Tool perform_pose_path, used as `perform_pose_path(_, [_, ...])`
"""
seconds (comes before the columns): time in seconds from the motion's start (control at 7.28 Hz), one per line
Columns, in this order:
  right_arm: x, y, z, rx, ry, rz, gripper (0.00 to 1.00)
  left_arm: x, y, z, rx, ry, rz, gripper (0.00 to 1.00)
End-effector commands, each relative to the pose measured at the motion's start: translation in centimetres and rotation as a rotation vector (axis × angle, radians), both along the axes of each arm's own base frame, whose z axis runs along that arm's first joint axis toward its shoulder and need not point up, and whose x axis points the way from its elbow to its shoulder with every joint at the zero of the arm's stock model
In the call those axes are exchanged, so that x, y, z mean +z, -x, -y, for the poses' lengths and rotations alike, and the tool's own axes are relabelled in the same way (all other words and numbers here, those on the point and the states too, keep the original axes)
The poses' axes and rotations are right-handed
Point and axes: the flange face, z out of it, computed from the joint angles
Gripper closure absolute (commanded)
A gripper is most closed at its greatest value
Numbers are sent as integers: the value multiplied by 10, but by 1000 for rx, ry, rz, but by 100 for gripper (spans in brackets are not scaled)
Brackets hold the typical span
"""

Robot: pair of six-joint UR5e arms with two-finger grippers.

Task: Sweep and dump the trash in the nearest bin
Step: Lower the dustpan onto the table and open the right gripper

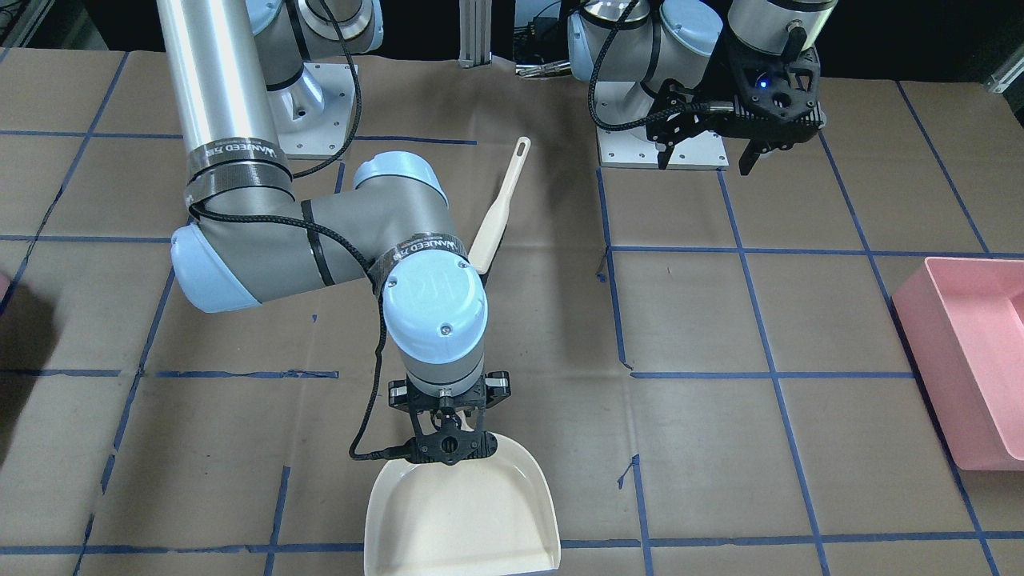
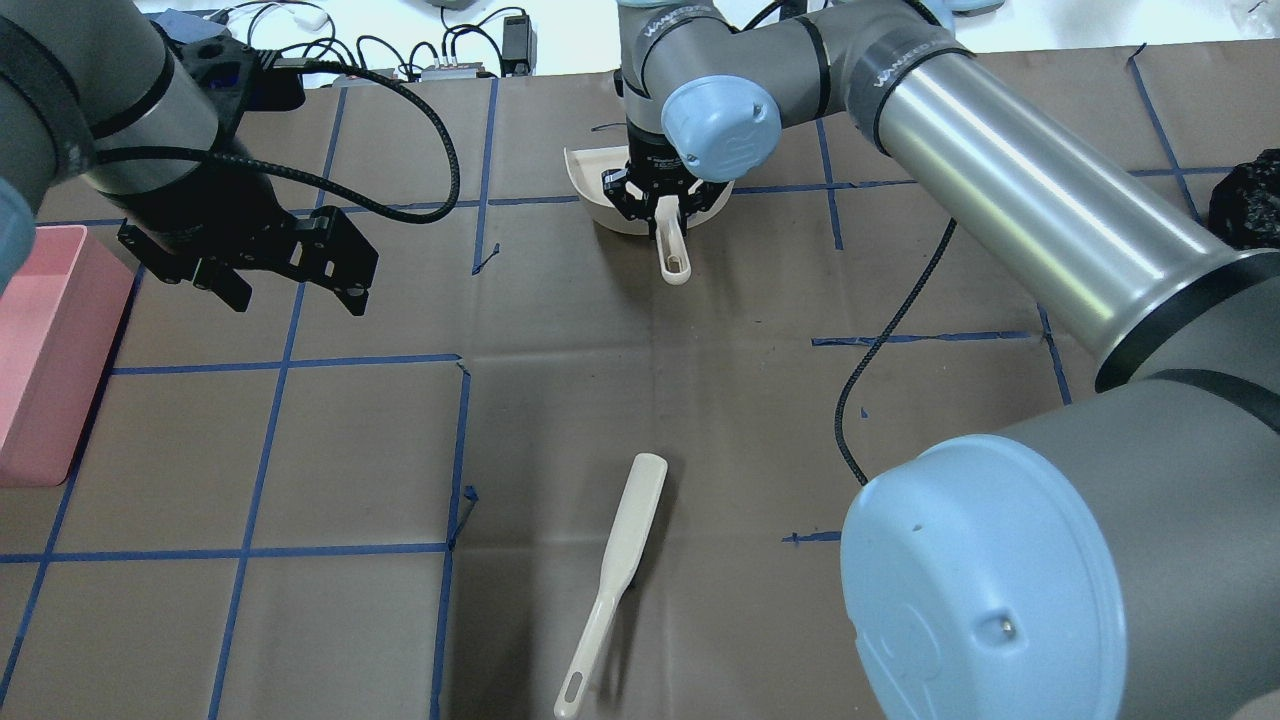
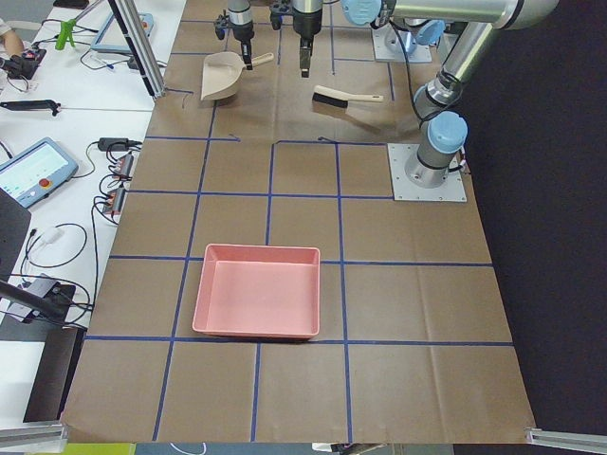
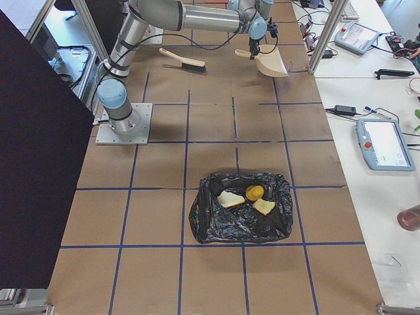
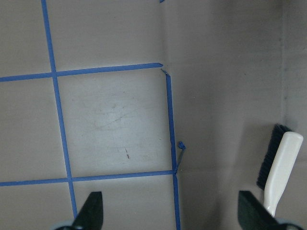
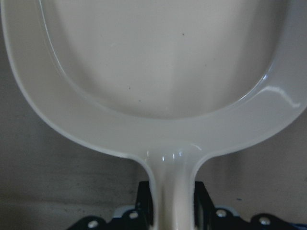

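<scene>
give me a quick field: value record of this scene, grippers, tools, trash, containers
right gripper: jaws shut on the dustpan handle
dustpan: cream, empty, held above the far side of the table
left gripper: jaws open, holding nothing, above the table
brush: cream handle, lying loose on the table, untouched
trash: two bread pieces and a yellow-brown lump, on a black bag at the table's right end
pink tub: empty, at the table's left end
table: brown paper with blue tape grid
</scene>
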Motion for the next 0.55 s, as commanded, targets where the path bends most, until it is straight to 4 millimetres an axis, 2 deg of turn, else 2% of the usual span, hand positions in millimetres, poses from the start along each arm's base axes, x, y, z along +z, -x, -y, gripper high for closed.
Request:
perform_pose_path(0.0, [-15, -10, -17, -66, -36, -6, 98, -1, 1, 0, -7, -2, -2, 0])
perform_pose_path(0.14, [-25, -11, -24, -91, -57, -12, 98, 0, 2, -1, -10, -2, -2, 0])
perform_pose_path(0.41, [-28, -17, -31, -48, -54, -15, 98, -1, 4, -6, -15, -13, -3, 0])
